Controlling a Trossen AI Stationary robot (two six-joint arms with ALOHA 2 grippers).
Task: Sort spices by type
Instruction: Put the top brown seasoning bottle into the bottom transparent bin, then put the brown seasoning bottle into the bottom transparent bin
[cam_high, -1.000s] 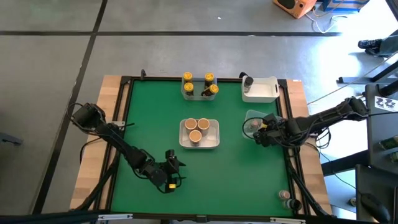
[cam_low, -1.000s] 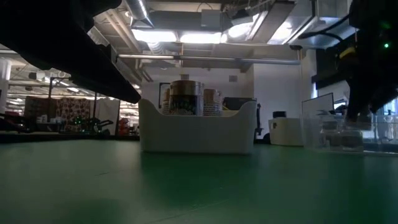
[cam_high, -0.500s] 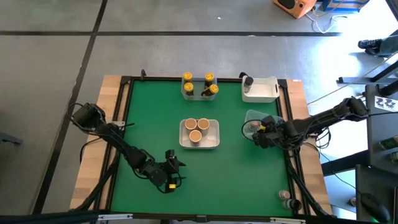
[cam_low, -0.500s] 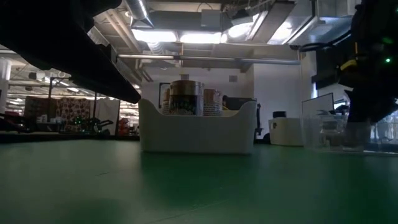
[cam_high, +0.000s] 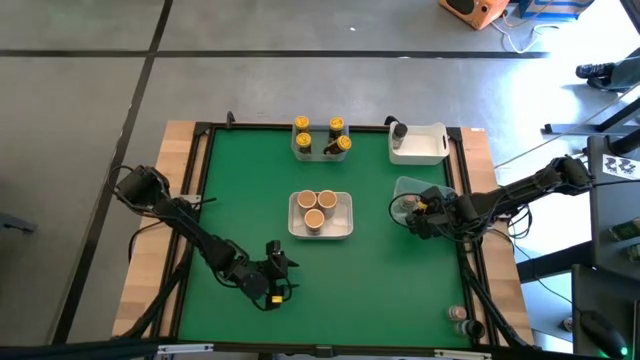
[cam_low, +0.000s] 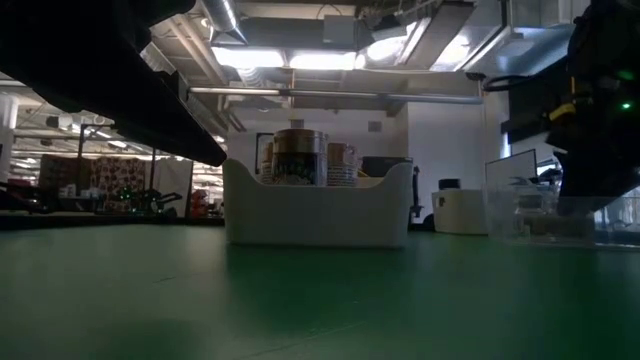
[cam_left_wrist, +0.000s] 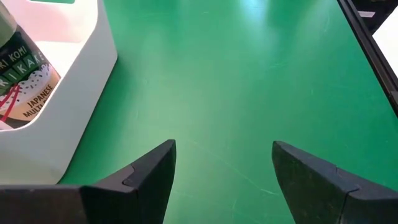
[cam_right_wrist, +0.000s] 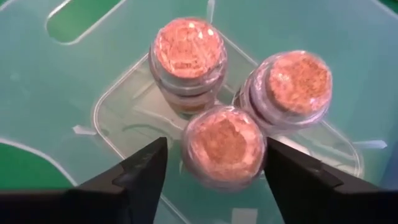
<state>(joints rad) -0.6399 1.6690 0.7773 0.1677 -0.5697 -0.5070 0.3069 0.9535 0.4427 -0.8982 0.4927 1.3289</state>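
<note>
Hovering right arm's fingers (cam_right_wrist: 211, 171) spread around cork-capped jar (cam_right_wrist: 222, 144), clear tub (cam_right_wrist: 74, 81)

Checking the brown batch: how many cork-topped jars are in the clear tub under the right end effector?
3, clustered upright in the clear tub: one farthest from the camera, one beside it, one between the open right end effector fingers. None appear hidden.

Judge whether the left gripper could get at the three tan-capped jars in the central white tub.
Probably yes. The left gripper hovers open above bare green mat just near the white tub, nothing between them. The tan-capped jars stand upright, tops exposed; tight packing may hinder a grip.
</note>
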